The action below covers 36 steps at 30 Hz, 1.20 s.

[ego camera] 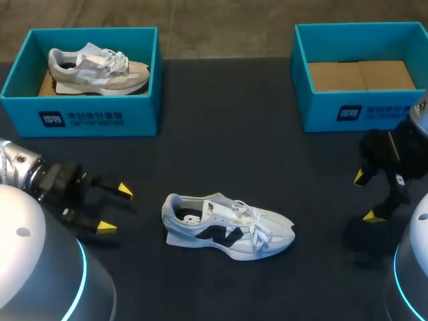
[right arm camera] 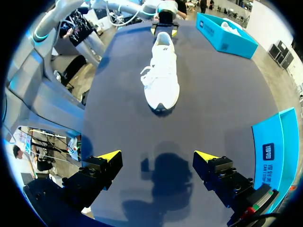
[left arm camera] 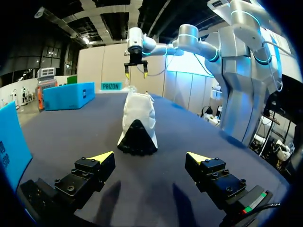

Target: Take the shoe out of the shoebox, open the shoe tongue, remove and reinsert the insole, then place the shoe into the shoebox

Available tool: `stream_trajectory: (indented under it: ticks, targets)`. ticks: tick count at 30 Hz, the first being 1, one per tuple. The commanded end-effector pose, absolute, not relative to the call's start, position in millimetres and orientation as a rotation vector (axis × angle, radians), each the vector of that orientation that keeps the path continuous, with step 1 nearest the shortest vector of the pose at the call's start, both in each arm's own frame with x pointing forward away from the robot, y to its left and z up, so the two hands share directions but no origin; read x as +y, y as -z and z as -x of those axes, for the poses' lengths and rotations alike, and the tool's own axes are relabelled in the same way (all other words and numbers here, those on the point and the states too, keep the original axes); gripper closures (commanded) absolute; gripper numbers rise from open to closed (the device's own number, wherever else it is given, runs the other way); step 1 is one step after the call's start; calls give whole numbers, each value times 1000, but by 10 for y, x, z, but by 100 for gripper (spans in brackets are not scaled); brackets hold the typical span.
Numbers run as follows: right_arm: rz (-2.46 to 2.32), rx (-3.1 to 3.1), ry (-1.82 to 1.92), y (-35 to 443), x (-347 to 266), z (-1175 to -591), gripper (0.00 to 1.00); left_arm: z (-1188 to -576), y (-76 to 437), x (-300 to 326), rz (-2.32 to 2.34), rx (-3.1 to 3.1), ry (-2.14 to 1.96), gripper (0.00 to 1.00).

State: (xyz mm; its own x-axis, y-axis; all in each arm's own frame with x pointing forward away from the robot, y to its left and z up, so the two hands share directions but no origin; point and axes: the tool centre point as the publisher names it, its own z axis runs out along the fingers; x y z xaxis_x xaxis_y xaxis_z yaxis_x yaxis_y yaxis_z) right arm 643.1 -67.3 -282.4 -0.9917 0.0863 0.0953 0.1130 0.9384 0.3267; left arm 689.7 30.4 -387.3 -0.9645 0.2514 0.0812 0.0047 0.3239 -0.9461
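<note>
Dark table [ego camera: 221,157] bears shoe [ego camera: 227,227]; right shoebox [ego camera: 391,112] carries white print.

A robot lab: the left arm [ego camera: 23,170] and right arm [ego camera: 408,150] flank a dark bench [ego camera: 221,160] carrying a left shoebox [ego camera: 80,117] and right shoebox [ego camera: 361,110].

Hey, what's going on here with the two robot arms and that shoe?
Nothing is being held right now. A white sneaker lies on its sole in the middle of the table, outside the boxes. The left gripper is open just behind its heel, and the right gripper is open off beyond its toe; neither touches it. The right blue box has no shoe in it, while the left blue box holds a second sneaker.
</note>
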Motion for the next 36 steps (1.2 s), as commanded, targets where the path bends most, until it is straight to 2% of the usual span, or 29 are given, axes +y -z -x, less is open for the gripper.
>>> stream_trajectory:
  ticks: [1,36]
  targets:
    - [155,-3017,513,2835,-671,-6421,0,-6848,3932,255,208,-2344,-1778,0]
    - [155,-3017,513,2835,-671,-6421,0,-6882,3987,-444,60,-2328,-1867,0]
